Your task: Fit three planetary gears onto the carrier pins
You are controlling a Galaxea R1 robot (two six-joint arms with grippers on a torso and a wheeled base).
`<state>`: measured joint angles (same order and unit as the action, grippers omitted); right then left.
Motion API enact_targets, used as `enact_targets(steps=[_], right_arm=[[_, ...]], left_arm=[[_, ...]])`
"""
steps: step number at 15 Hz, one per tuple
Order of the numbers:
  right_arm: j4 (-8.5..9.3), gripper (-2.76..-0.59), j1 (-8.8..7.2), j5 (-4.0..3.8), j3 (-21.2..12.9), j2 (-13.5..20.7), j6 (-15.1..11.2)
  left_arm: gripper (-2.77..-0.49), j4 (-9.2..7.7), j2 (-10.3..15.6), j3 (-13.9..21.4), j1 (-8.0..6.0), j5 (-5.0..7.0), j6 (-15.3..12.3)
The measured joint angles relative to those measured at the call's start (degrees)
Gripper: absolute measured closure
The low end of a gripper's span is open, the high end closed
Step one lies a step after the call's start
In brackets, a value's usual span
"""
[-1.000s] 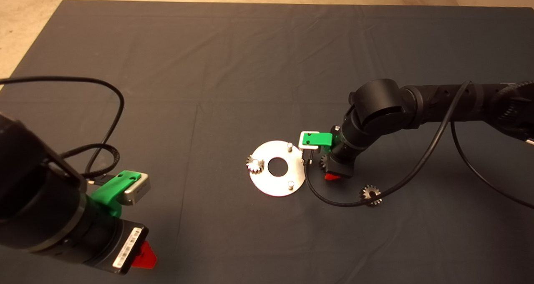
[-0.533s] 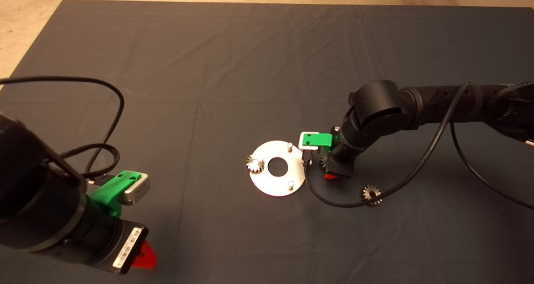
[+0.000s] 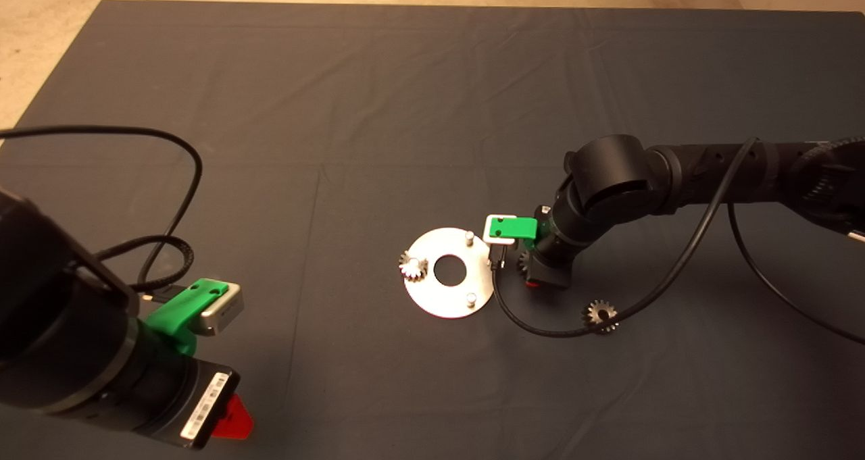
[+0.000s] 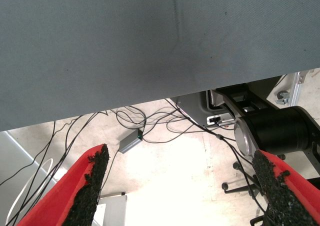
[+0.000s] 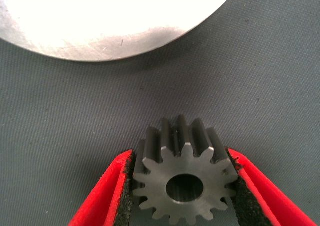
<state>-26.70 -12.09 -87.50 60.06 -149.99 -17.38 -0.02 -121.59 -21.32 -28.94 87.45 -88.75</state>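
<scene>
Your right gripper (image 5: pixel 182 186) pinches a gear (image 5: pixel 184 183) on the mat (image 3: pixel 338 109) just beside the disc (image 3: pixel 426 298); one gear (image 3: pixel 412 266) sits on a pin, another (image 3: pixel 600 313) lies apart; next, lift and centre the hole over a free pin (image 3: pixel 471 299); your arm hides the grasp from above; left gripper (image 4: pixel 180 186) parked, fingers spread.
</scene>
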Motion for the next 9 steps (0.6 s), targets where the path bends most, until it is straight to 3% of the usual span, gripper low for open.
enact_targets(steps=[9], right_arm=[[-0.74,-1.15,0.11,0.05,0.0,0.0,0.0]], left_arm=[[-2.04,0.0,0.0,0.02,0.0,-0.02,0.02]])
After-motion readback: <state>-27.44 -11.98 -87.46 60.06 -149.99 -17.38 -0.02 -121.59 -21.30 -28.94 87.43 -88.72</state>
